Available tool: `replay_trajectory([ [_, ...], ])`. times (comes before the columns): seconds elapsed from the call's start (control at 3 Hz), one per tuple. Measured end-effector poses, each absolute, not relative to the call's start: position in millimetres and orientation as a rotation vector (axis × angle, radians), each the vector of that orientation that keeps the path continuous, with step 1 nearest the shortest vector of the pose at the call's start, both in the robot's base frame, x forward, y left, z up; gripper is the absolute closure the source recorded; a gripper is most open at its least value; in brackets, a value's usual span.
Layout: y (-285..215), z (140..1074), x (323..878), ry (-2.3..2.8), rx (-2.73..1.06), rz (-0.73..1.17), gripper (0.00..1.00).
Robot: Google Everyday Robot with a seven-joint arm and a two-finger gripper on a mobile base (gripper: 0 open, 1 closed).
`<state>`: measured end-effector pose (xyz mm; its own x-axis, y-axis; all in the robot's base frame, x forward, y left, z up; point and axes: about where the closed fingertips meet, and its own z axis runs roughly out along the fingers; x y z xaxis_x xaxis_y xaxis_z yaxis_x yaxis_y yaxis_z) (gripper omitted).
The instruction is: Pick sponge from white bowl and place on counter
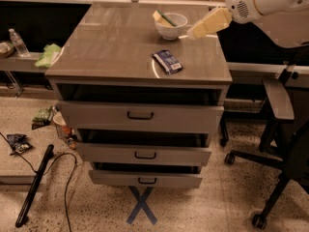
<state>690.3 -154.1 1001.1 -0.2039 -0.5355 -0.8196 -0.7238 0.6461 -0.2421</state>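
The white bowl (170, 26) stands at the back right of the grey-brown counter (116, 47). The sponge (162, 18), pale yellow with a dark green face, leans tilted in the bowl and sticks out over its left rim. My gripper (193, 33) is the pale tip of the white arm reaching in from the upper right. It hovers just right of the bowl, a little above the counter, apart from the sponge.
A dark blue snack packet (167, 62) lies on the counter in front of the bowl. Three drawers (140, 115) stand partly open below. A light green cloth (48, 55) and a bottle (19, 42) sit on a shelf left. An office chair (280, 129) stands right.
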Motion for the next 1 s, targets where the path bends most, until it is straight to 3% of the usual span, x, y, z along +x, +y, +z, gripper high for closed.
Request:
replay_trajectory([
  [0.33, -146, 998, 688, 1.894, -0.965, 0.247, 0.00],
  [0.67, -138, 992, 722, 1.895, -0.895, 0.220, 0.00],
  [1.0, -97, 985, 776, 1.852, -0.887, 0.204, 0.00],
])
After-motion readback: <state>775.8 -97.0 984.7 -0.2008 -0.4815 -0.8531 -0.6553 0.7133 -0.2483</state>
